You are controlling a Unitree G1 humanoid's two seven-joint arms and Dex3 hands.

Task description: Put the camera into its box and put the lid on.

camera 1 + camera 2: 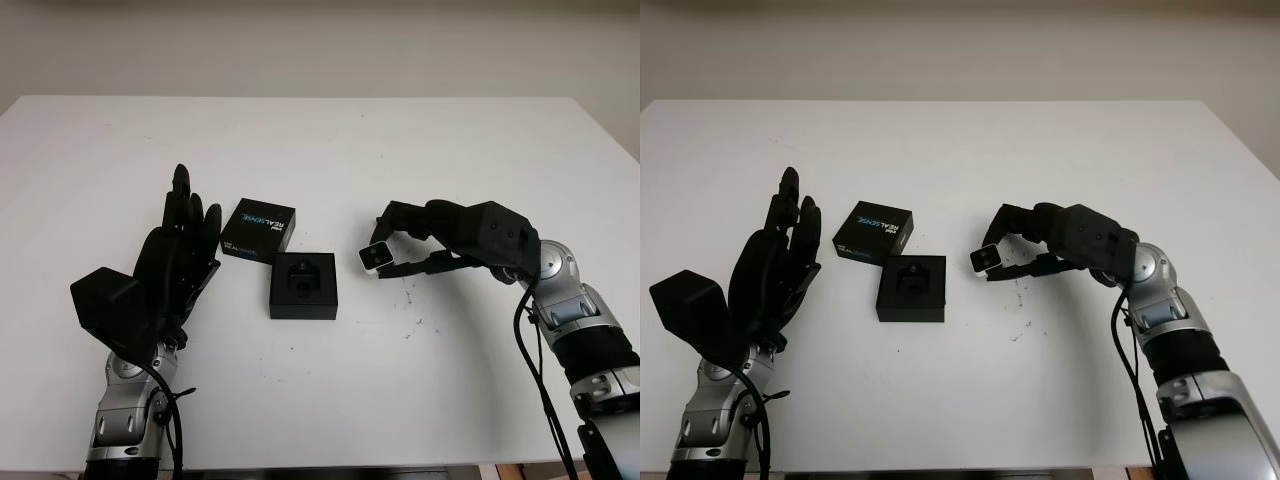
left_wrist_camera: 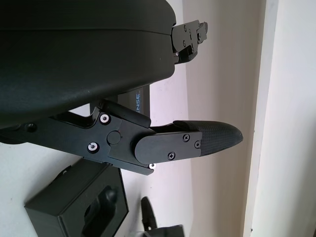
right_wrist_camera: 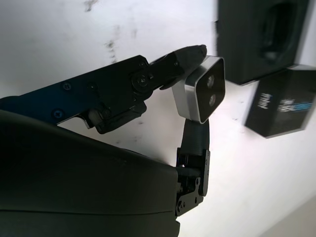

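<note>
The right hand (image 1: 400,250) grasps the camera (image 1: 376,257) beside the open box (image 1: 303,286), so next it must lower it into the recess; the left hand (image 1: 170,265) waits open.

This looks like a lab or test room rather than a home; a bare white table (image 1: 320,140) stands against a plain pale wall (image 1: 320,45), its top scuffed with small dark marks (image 1: 412,300) just below the right hand's fingers (image 1: 400,215); nothing domestic anywhere.
</note>
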